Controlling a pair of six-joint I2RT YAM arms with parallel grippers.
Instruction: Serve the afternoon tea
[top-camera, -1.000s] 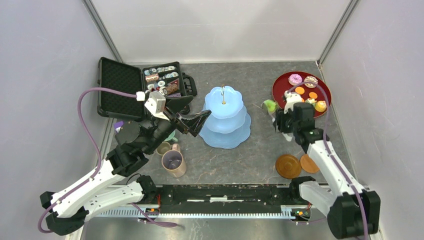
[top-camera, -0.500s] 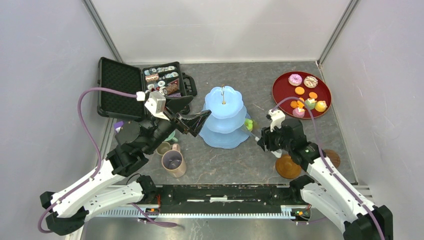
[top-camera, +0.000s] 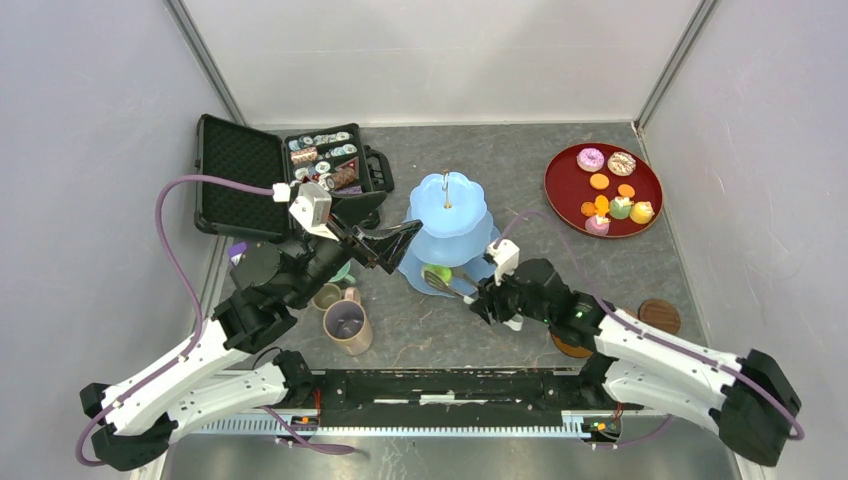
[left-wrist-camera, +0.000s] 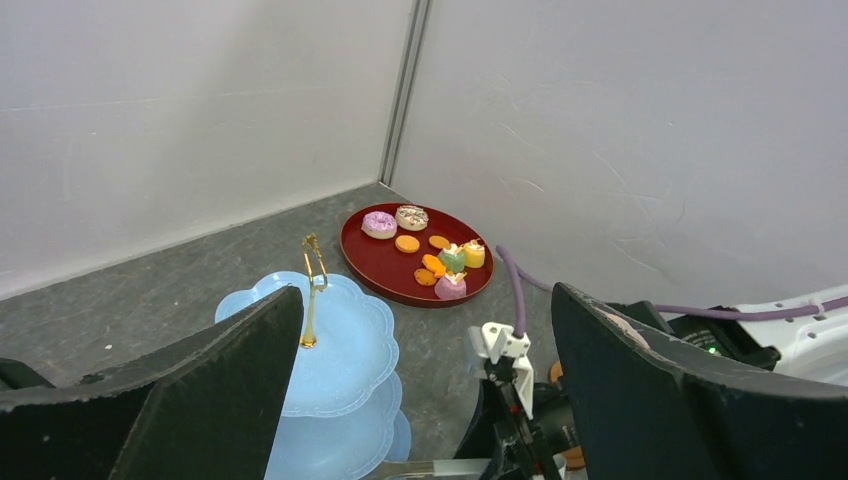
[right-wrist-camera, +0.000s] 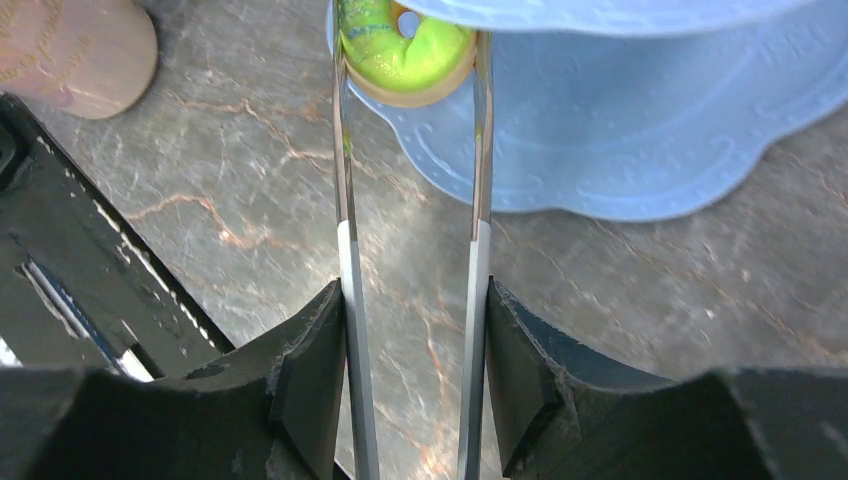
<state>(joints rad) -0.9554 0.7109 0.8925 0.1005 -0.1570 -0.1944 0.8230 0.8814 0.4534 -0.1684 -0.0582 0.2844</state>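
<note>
Lime-green, perhaps blue-streaked donut (right-wrist-camera: 432, 52); pale-blue cake stand (top-camera: 425, 200); dark-red tray (top-camera: 565, 186)

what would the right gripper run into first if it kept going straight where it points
The pale-blue three-tier scalloped cake stand: the right gripper holds thin metal tongs pinching a lime-green iced donut at the bottom tier's edge, so going on would push in under the middle tier. Depth is unclear.

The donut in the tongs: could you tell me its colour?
The donut is lime green on a tan base; right wrist view shows it best.
</note>
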